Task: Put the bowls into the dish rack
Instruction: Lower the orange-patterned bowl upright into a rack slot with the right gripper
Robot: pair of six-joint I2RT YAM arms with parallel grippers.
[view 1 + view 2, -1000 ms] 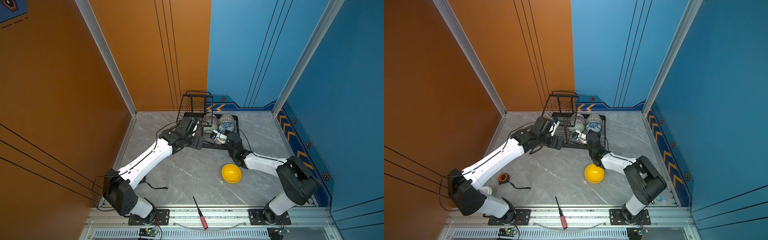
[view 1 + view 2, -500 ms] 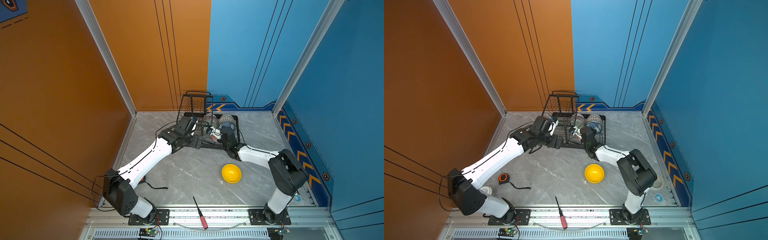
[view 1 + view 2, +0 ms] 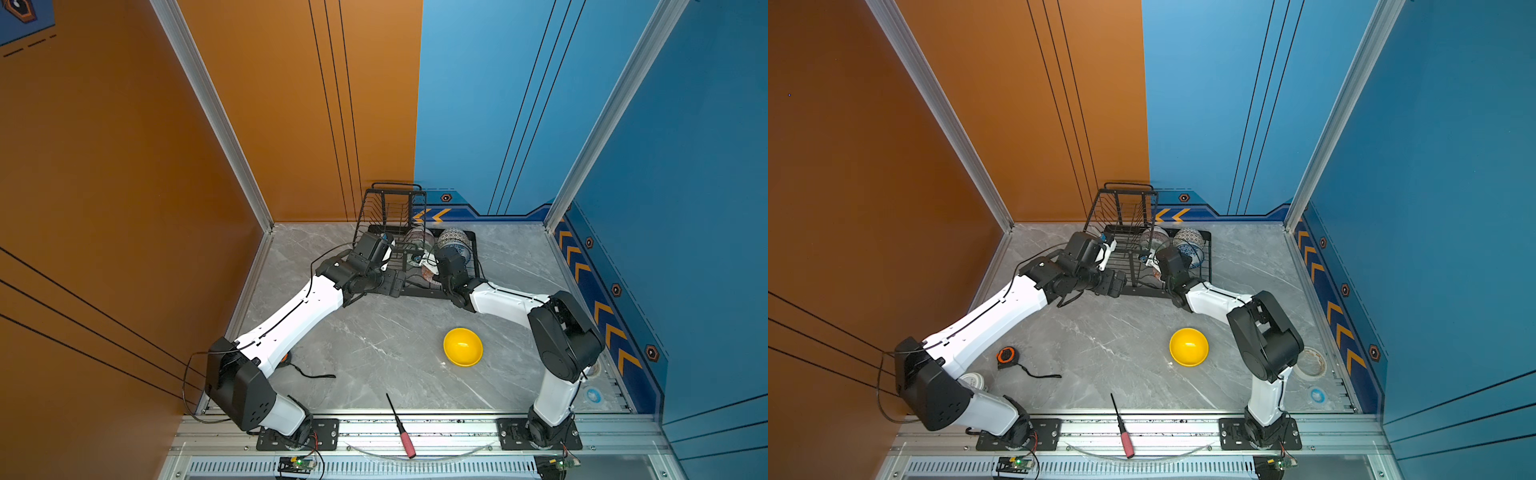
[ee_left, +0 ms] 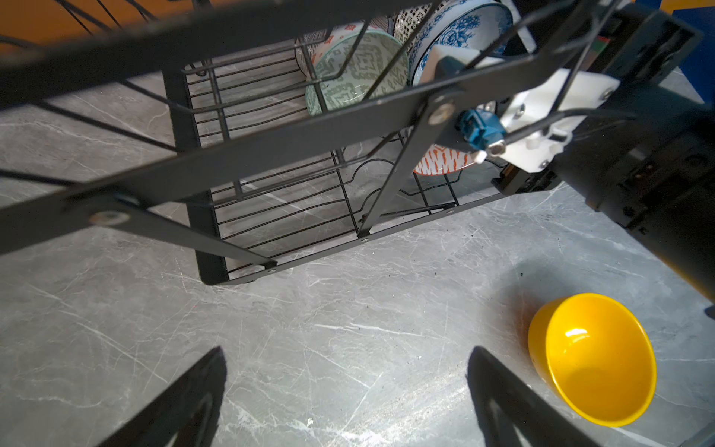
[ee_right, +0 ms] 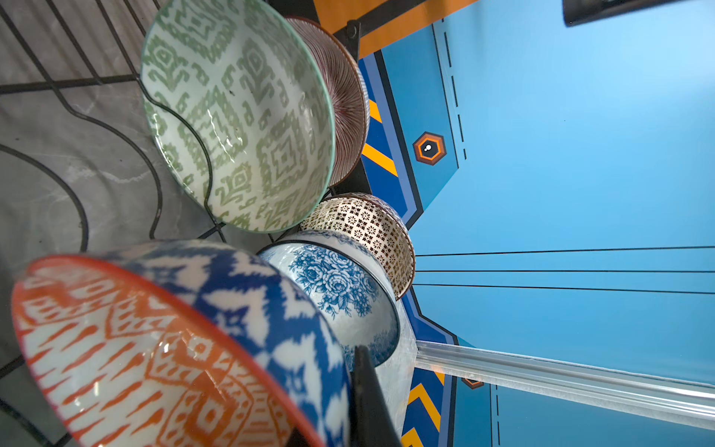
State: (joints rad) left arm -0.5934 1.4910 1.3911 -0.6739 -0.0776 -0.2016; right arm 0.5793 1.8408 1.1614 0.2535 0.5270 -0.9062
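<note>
Dish rack (image 3: 392,208) sits far-ctr on the counter (image 3: 374,332), w/ its raised basket at the left end. Right claw (image 5: 348,367) is over the rack's low base, closed on the rim of the orange-white bowl (image 5: 135,348). One finger (image 5: 367,391) lies against that bowl's blue-patterned outer wall; the other finger is hidden. The bowl is tilted and is the nearest of the bowls in the rack.

Beyond it, toward the far wall, on edge: blue floral bowl (image 5: 336,286), then black-dotted bowl (image 5: 371,232). Left of those: green-white bowl (image 5: 240,116) w/ pink striped bowl (image 5: 344,100) close behind.

Left claw (image 4: 348,402) hangs wide open & empty by the rack's near-left corner, above the counter.

Yellow bowl (image 3: 463,347) stands upright on the counter, near side, right of ctr. It is well apart from both claws and from the rack.
</note>
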